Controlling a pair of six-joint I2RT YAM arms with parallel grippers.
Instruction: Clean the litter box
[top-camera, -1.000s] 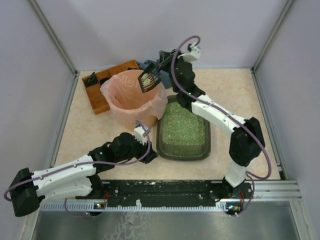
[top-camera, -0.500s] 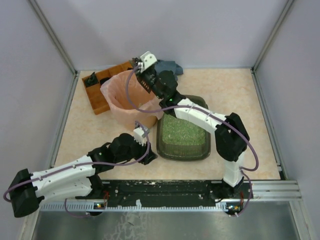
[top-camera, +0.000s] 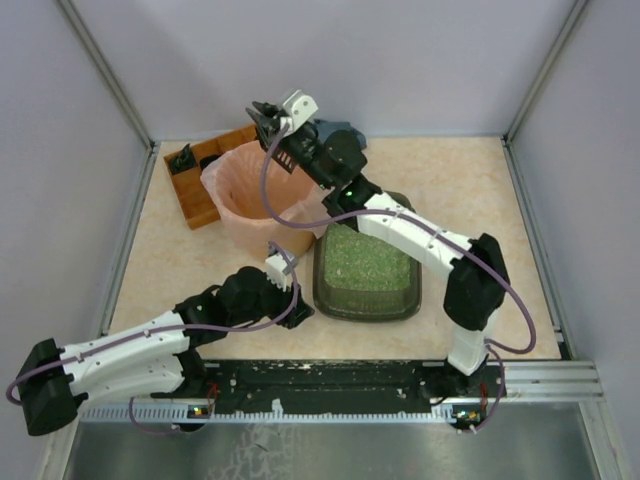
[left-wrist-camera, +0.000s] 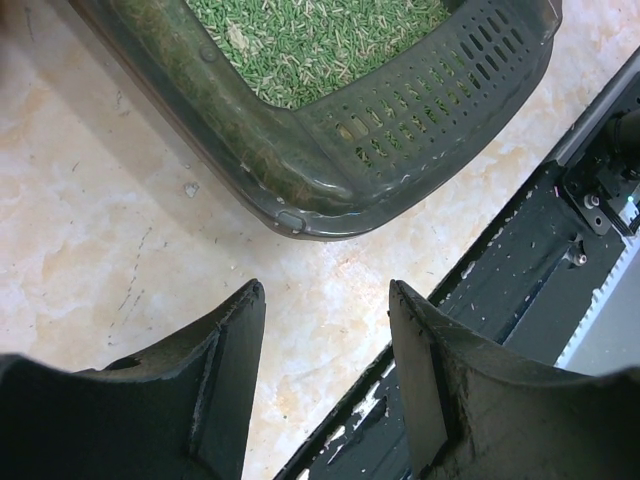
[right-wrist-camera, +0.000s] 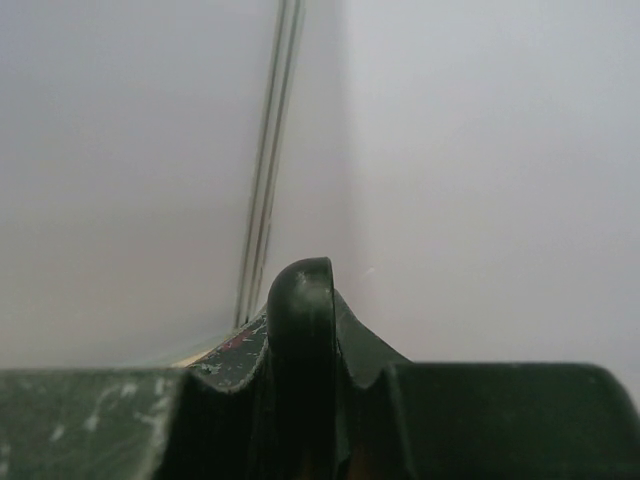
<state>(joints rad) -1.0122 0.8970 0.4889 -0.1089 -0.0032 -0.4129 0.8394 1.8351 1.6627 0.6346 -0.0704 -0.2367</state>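
My right pincer (top-camera: 266, 116) is clamped tight on a dark handle (right-wrist-camera: 300, 300), whose rounded end pokes up between the fingers in the wrist view. I cannot make out what hangs from it. That pincer sits high over the far rim of the pink-bagged bin (top-camera: 250, 228), and its camera sees only the pale walls (right-wrist-camera: 480, 150) beyond.

My left pincer (left-wrist-camera: 325, 300) stands half-spread with nothing between its fingers. It hovers low over the bench (top-camera: 480, 190), just off the near-left corner of the litter box (top-camera: 366, 312), not touching it. One wall at that corner is slotted.

The litter box lies flat on the bench, a little right of the middle and just beside the bin, with pale green granules (top-camera: 365, 258) in it. A black rail (top-camera: 330, 375) runs along the bench's near edge, close by my left pincer.

An orange compartmented tray (top-camera: 195, 203) sits at the far left, behind the bin. I cannot tell whether the two touch.
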